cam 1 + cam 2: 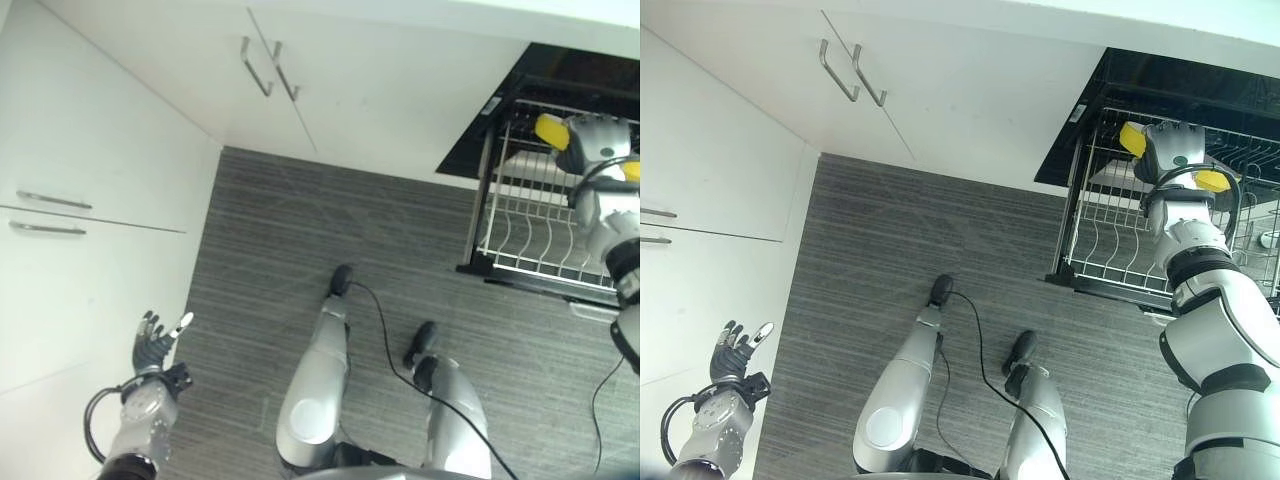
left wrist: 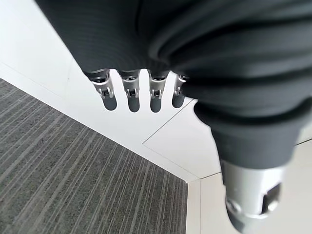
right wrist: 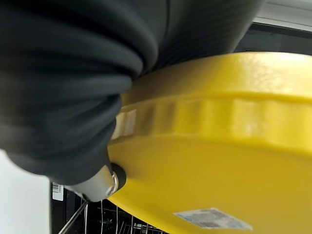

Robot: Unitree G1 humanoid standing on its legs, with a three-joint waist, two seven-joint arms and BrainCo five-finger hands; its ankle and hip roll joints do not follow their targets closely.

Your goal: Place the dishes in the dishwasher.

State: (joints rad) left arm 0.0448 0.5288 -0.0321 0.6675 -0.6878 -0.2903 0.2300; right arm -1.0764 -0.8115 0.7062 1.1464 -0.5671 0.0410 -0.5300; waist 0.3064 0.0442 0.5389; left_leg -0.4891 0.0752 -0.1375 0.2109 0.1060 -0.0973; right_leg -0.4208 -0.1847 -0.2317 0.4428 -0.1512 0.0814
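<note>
Right hand (image 1: 1178, 160) fingers clamp the yellow dish (image 1: 1132, 139) above the dishwasher rack (image 1: 1110, 255); left hand (image 1: 155, 345) open, empty; risk: rim snags tines, dish tips on release.

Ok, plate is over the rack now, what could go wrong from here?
The right robot hand holds the yellow plate above the pulled-out dishwasher rack; released from there, it may drop and bounce off the wire tines instead of slotting in. In the right wrist view the plate blocks sight of the rack, so alignment is guesswork.
</note>
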